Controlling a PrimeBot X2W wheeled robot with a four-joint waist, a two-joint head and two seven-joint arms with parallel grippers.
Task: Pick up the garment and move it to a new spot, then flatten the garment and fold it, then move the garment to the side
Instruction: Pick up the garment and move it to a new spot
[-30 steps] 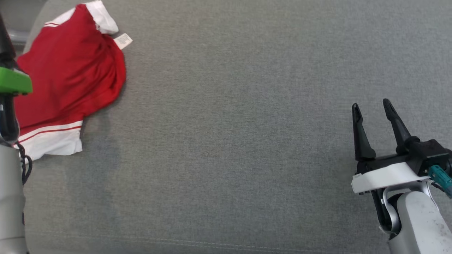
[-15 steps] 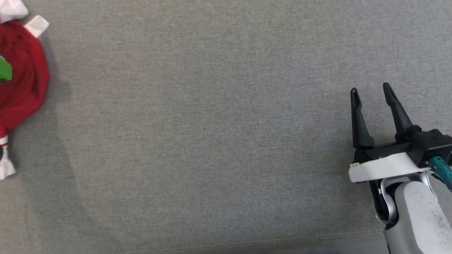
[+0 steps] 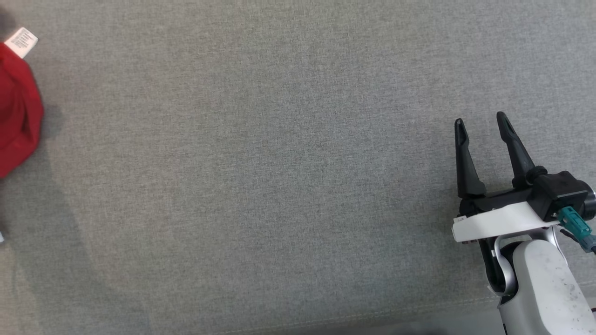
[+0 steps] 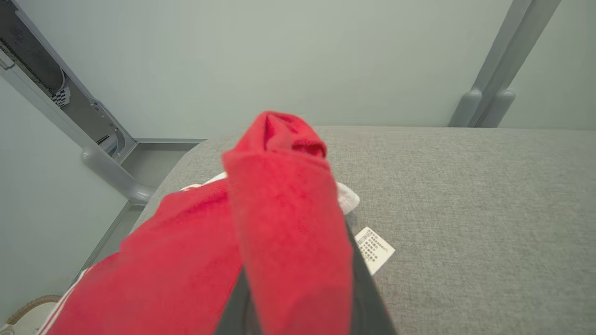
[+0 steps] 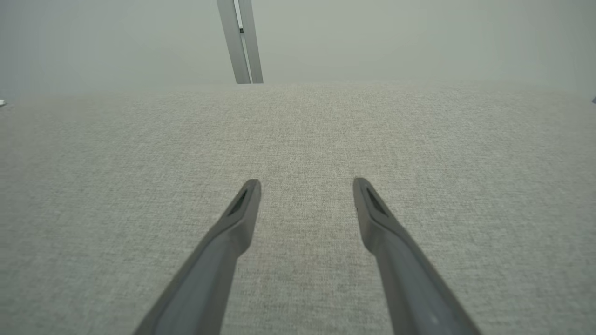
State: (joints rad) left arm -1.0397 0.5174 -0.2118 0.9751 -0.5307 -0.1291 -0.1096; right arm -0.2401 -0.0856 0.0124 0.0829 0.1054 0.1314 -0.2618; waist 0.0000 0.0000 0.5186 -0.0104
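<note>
The garment (image 4: 195,260) is red with white striped trim and a white care label (image 4: 374,249). It lies bunched at the left end of the grey fabric surface (image 4: 489,209). In the left wrist view a raised fold of it wraps my left gripper (image 4: 291,153), which is shut on the cloth. The fingertips are hidden, and only the dark finger bases (image 4: 368,298) show. The head view catches just a red edge of the garment (image 3: 18,116) and the label (image 3: 21,42) at the far left. My right gripper (image 3: 482,123) hovers open over bare surface at the lower right, far from the garment.
The grey fabric surface (image 3: 279,186) stretches wide between garment and right gripper, with its front seam (image 3: 372,315) near the bottom. Grey frame posts (image 4: 493,93) and a pale wall stand behind. A wicker rim (image 4: 28,307) shows beyond the left end.
The head view has shifted, so the garment now sits at its left edge and the green part of the left arm has left it. The right gripper stays open.
</note>
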